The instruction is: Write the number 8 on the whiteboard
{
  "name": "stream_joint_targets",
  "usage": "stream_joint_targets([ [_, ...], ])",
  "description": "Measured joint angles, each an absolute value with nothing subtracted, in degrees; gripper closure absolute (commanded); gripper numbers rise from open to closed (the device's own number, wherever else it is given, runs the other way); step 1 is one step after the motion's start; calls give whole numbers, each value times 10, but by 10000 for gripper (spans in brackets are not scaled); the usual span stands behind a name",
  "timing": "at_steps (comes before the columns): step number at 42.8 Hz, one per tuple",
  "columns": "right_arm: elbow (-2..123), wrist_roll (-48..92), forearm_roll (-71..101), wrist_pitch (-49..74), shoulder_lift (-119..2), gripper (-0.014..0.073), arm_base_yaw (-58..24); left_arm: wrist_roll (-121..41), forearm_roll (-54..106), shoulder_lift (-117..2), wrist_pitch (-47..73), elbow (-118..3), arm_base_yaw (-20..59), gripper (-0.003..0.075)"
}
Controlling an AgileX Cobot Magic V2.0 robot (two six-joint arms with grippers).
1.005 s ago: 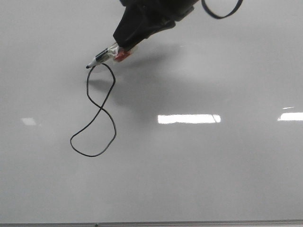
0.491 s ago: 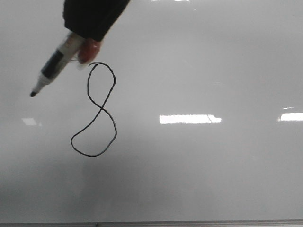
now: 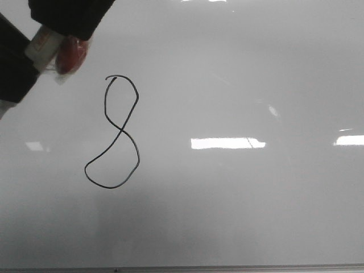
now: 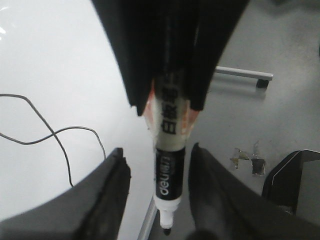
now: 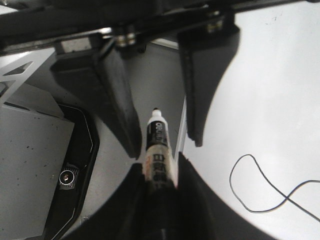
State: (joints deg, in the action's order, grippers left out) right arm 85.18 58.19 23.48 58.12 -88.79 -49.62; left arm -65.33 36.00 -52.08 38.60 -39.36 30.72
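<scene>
The number 8 is a thin black line on the whiteboard, left of the middle. My right gripper is at the top left, off the board, shut on a black-and-white marker. My left gripper is at the left edge. In the left wrist view its fingers stand open on either side of the marker, apart from it. The right wrist view shows the right gripper clamped on the marker, with part of the 8 beside it.
The whiteboard's thin grey edge runs along the bottom. Beyond the board's side edge lie a grey surface with a metal handle, a black object and a black device with a round socket.
The right gripper lifted the marker off the top of the 8 and carried it left and up. The marker's tip has left the front view. The left gripper has come in around it.
</scene>
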Motion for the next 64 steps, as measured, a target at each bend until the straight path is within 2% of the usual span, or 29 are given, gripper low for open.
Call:
stream_joint_targets([
  [5, 852, 583, 241, 581, -888, 652, -496, -653, 359, -521, 392, -394, 308, 586],
  [17, 852, 585, 250, 581, -888, 652, -496, -653, 359, -521, 401, -394, 308, 591],
  [20, 852, 588, 253, 581, -888, 652, -496, -653, 360, -521, 402, -394, 308, 632],
  [24, 852, 594, 255, 581, -888, 650, -496, -653, 360, -521, 402, -394, 308, 743],
  [26, 852, 595, 257, 581, -888, 632, -496, -653, 360, -521, 403, -394, 308, 741],
  [30, 852, 595, 258, 581, -888, 522, -496, -653, 361, -521, 403, -394, 308, 741],
  [38, 853, 598, 278, 576, -888, 139, -496, -653, 361, -521, 404, -394, 308, 741],
  [42, 853, 598, 288, 574, -887, 23, -496, -653, 361, -521, 404, -394, 308, 741],
  [47, 853, 593, 290, 573, -882, 46, -493, -653, 361, -521, 404, -394, 308, 741],
  [53, 853, 555, 290, 573, -854, 146, -457, -598, 338, -521, 402, -394, 297, 741],
  [57, 832, 526, 290, 566, -815, 202, -408, -540, 318, -521, 398, -394, 261, 741],
  [64, 686, 442, 290, 486, -701, 212, -305, -441, 310, -521, 383, -394, 146, 741],
])
